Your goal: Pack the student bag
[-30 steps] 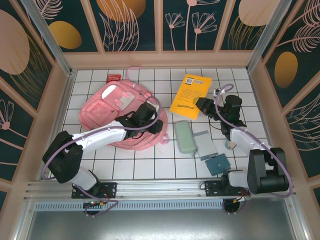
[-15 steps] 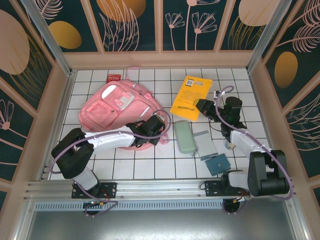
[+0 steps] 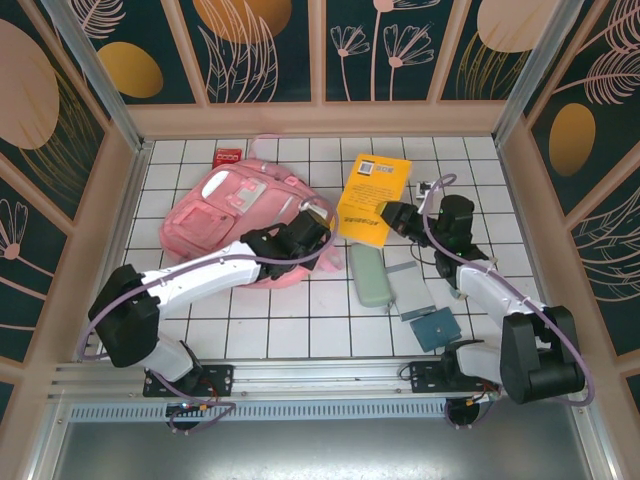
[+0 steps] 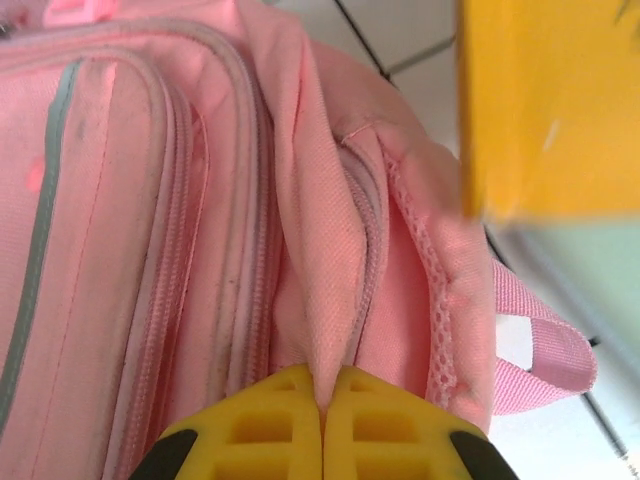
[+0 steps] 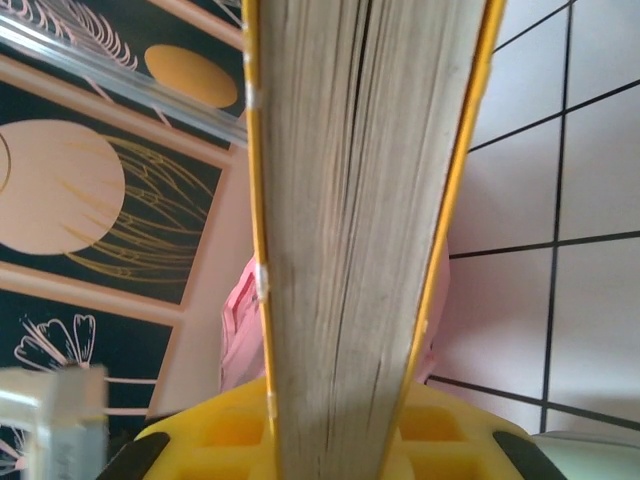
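The left gripper [image 4: 322,388] is pinched shut on a fold of pink fabric at the right edge of the student bag [image 3: 225,210]. Its yellow fingers [image 4: 250,430] meet with the cloth caught between them. The bag lies on the left half of the white tiled table [image 3: 300,330], front pockets up. Whether its main compartment is open I cannot tell. Just right of the bag, the right gripper [image 3: 393,214] clamps a yellow book [image 3: 372,190]; in the wrist view the page edges stand between its fingers. Nearer the arms lie a pale green case [image 3: 370,275], a grey flat item [image 3: 410,290] and a teal flat item [image 3: 433,328]. A small red box [image 3: 227,155] sits just behind the bag.
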